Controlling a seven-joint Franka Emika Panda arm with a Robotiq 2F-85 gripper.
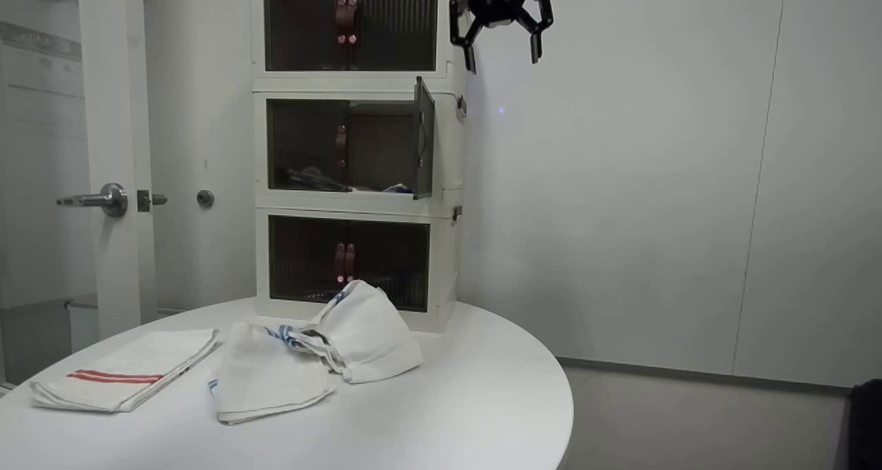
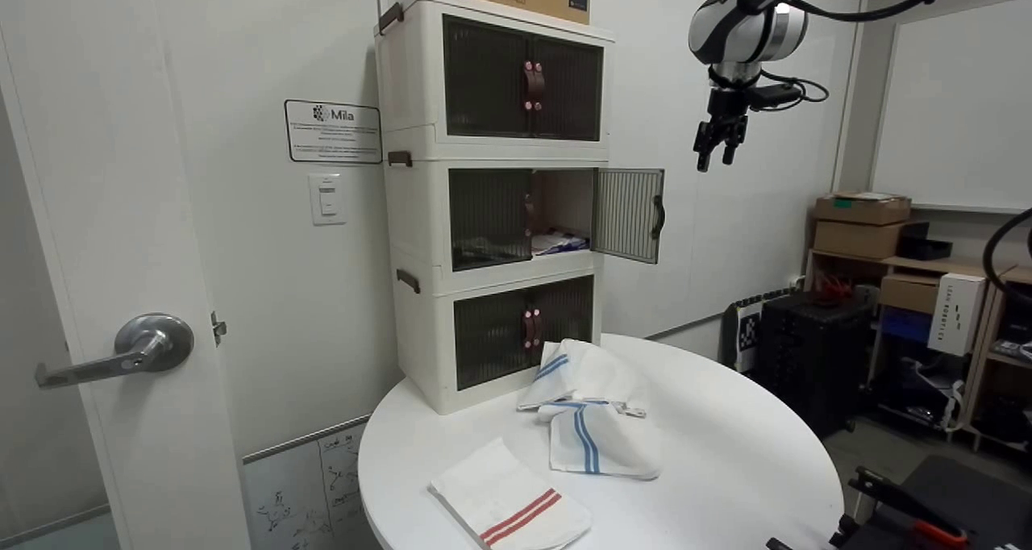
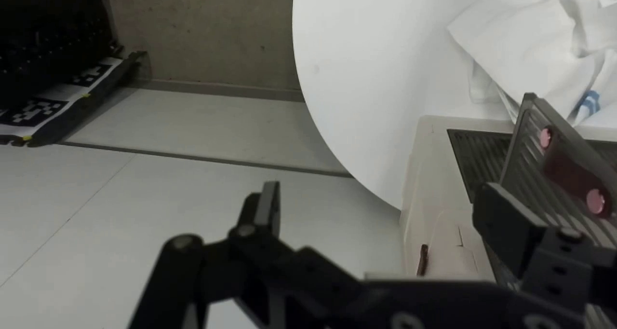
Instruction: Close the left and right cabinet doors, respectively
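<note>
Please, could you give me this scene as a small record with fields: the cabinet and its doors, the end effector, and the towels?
cabinet: three tiers, standing on a white table
middle left door: shut
middle right door: open, swung outward
top doors: shut
bottom doors: shut
end effector: open, holding nothing, apart from every door
red-striped towel: folded, lying on the table
blue-striped towels: two, close together in front of the cabinet
task remaining: middle right door to be shut

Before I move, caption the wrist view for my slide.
Open hand in the foreground, right cabinet door swung open, white cloths on the table.
</note>
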